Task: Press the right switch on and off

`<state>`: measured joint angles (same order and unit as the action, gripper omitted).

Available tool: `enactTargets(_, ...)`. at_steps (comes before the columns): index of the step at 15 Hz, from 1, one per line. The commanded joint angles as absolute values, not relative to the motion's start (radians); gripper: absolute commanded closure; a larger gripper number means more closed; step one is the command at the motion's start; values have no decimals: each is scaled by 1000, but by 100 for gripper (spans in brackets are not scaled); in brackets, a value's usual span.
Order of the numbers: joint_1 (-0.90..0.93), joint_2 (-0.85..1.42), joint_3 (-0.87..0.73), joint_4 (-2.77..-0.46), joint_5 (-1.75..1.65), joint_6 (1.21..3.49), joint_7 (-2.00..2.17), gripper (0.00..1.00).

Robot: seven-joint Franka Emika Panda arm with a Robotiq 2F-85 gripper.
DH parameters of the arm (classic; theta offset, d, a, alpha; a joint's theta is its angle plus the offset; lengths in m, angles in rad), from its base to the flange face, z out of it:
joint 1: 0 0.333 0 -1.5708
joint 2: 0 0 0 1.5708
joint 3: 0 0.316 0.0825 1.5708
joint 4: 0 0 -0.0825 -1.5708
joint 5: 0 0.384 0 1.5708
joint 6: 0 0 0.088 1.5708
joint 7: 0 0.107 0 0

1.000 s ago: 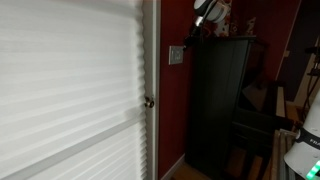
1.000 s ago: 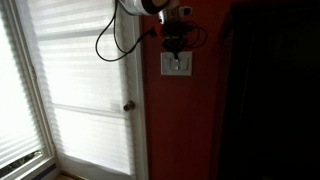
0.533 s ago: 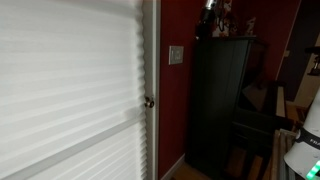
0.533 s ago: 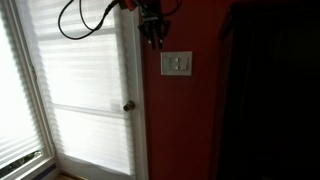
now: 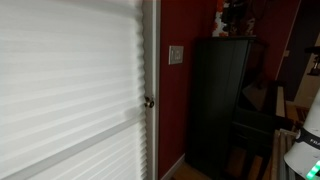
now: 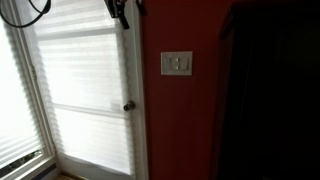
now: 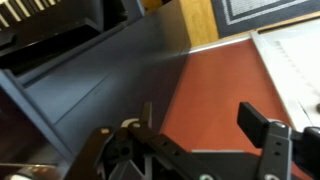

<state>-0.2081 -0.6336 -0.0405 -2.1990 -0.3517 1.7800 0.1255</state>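
At the far left of an exterior view, the blinds (image 6: 75, 90) are covering the door's glass and a black cable (image 6: 27, 14) is looping down from the top edge. Just right of that, the gripper (image 6: 120, 11) is hanging at the very top of the frame, over the door's edge, with its fingers pointing down. The jaws are wide apart, and the wrist view is showing the two dark fingers spread against the red wall (image 7: 215, 95). Lower down, the door knob (image 6: 128, 106) is sticking out of the door.

Further right, the switch plate (image 6: 176, 64) is sitting on the red wall. The right switch (image 6: 182, 64) is its right-hand rocker, and it is well apart from the gripper, below and to the right of it. The dark cabinet (image 6: 270, 100) is filling the right side.

The arm appears to be standing off from the plate, either between presses or after them; the rocker's position is too small to read. Any remaining press is calling for a move down and to the right, then a fingertip landing on the right rocker alone, clear of its left neighbour.
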Motion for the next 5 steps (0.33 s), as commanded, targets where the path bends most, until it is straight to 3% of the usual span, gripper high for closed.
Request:
enactTargets(1, -205, -678, -50, -2224, -390, 1775, 131, 4)
enactTargets(5, -214, -750, -50, -2278, -414, 1776, 131, 0)
